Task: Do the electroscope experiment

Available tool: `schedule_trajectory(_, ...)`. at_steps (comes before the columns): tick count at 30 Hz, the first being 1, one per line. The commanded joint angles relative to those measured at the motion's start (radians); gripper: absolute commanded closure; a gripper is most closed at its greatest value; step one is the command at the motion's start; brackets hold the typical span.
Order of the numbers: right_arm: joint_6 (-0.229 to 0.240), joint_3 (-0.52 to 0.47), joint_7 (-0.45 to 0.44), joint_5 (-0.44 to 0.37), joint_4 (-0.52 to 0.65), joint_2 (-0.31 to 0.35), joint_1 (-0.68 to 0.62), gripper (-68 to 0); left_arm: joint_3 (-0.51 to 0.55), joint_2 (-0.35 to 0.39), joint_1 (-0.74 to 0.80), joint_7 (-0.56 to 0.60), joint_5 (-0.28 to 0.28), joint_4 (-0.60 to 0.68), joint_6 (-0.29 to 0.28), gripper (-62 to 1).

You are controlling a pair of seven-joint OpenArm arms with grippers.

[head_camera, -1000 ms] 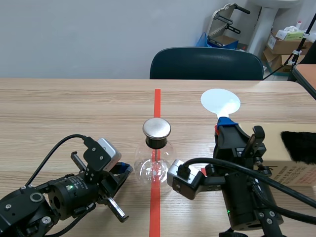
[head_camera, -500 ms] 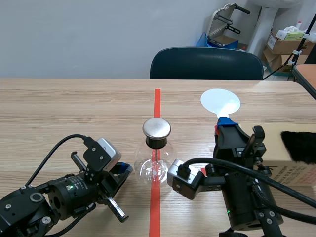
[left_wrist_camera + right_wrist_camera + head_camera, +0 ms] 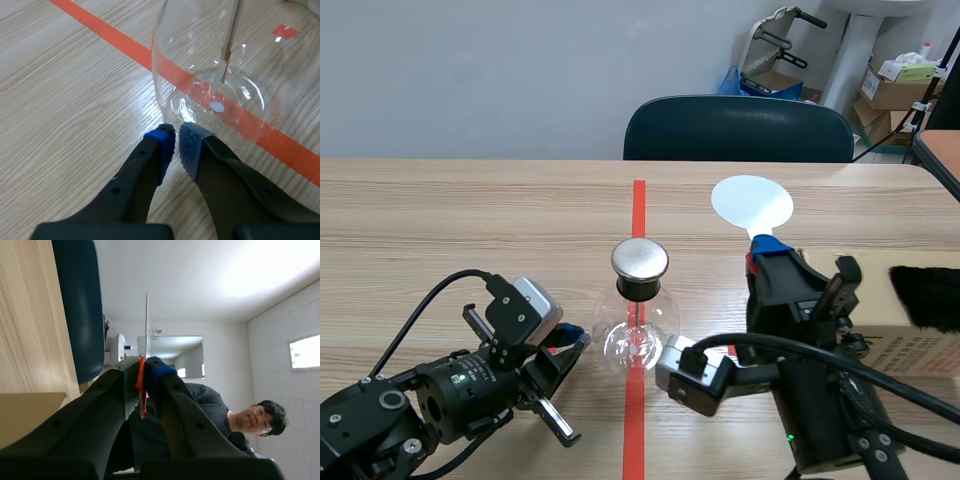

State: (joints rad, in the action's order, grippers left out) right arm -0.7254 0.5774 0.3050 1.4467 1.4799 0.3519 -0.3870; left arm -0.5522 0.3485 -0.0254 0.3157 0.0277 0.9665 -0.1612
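The electroscope, a clear glass flask with a round metal cap, stands on the red tape line at mid-table. My left gripper lies low beside it, shut on nothing, its blue pads touching the foot of the flask. A thin rod hangs inside the glass. My right gripper points level, shut on the red handle of a paddle with a white disc, held right of and behind the cap. Seen edge-on, the paddle rises from my right gripper.
A cardboard box with a black furry pad on it sits at the right, close to my right arm. A dark blue chair stands behind the far table edge. A person shows in the right wrist view.
My right gripper has carried the white disc a little to the left, toward the metal cap. The left arm and the flask stay put.
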Motion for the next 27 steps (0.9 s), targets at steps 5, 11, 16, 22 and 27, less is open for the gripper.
schedule_trajectory(5, -0.058, -0.222, -0.249, -0.105, 0.13, 0.003, -0.183, -1.3, -0.046, 0.088, -0.003, 0.059, 0.102, 0.097, -0.067, -23.8)
schedule_trajectory(11, -0.058, -0.447, -0.479, -0.252, 0.151, -0.011, -0.3, -1.8, -0.132, 0.19, -0.002, 0.051, 0.196, 0.224, -0.068, -32.0)
schedule_trajectory(16, -0.058, -0.599, -0.693, -0.478, 0.139, -0.012, -0.316, -1.8, -0.187, 0.283, 0.013, 0.055, 0.278, 0.335, -0.066, -34.2)
schedule_trajectory(22, -0.058, -0.735, -0.951, -0.626, 0.037, -0.029, -0.292, -1.7, -0.2, 0.353, 0.045, 0.053, 0.325, 0.447, -0.061, -34.2)
schedule_trajectory(27, -0.058, -0.834, -1.105, -0.627, -0.12, -0.089, -0.217, -1.7, -0.2, 0.412, 0.079, 0.055, 0.328, 0.53, -0.058, -34.2)
